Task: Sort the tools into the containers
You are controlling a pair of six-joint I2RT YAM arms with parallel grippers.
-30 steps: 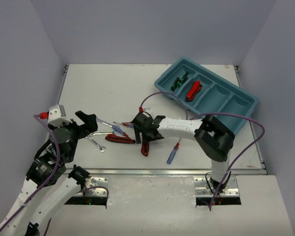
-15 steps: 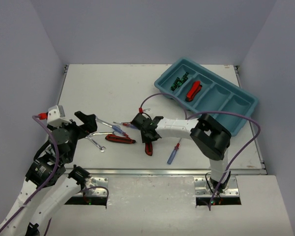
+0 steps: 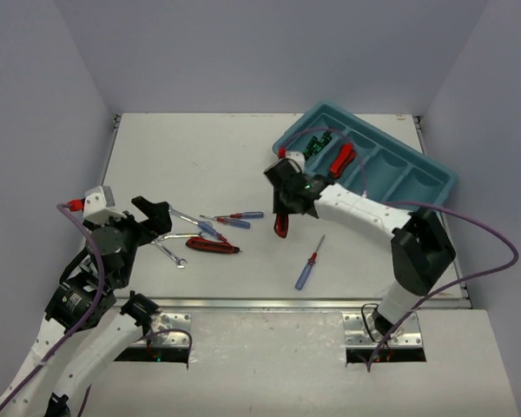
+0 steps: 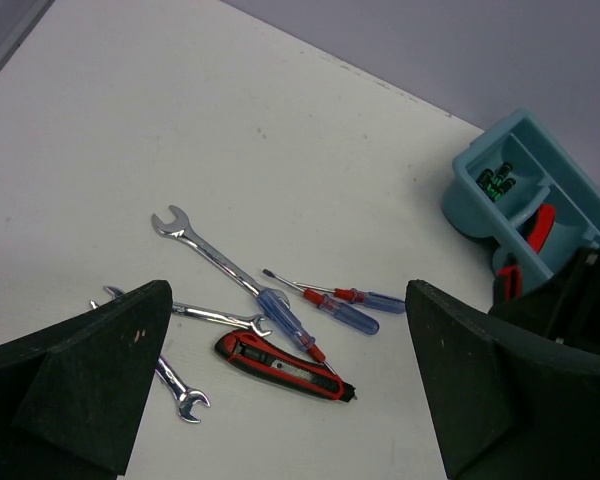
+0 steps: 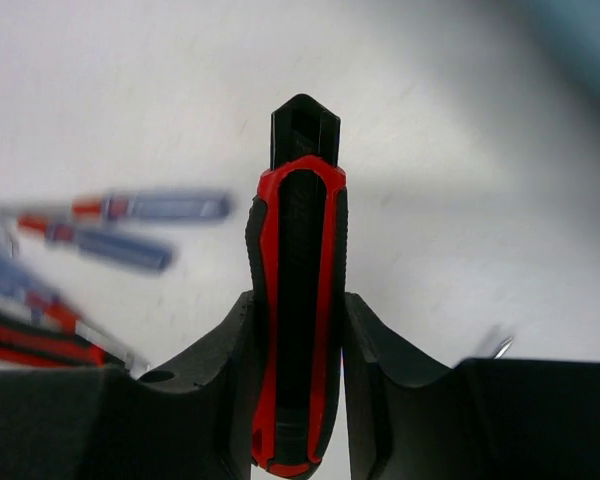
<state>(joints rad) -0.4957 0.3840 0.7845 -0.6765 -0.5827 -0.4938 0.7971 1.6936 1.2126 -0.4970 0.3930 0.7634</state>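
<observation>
A flat white tabletop fills the space, closed in on three sides by plain pale-lavender walls. A metal strip runs along its near edge. The long teal tray lies slantwise at the table's far right corner and serves here as the reference.

The right gripper hangs just off the tray's left end, on its near side. Its jaws are partly closed and clamp a red-and-black utility knife by the handle, one finger pressed to each flat side. The black tip points away from the wrist toward the white surface. In the top view this knife hangs over bare table beside the tray, not over any compartment.

In the tray's leftmost compartment lie green-and-black batteries. The next compartment holds another red knife.

Well to the left of the tray, loose tools lie in a cluster on the table. They are three blue-and-red screwdrivers, a second utility knife and silver wrenches. One more blue-handled screwdriver lies alone, nearer the front edge than the tray's left half.

The left gripper hovers farthest from the tray, beyond that cluster. Its jaws are spread wide and hold nothing.
</observation>
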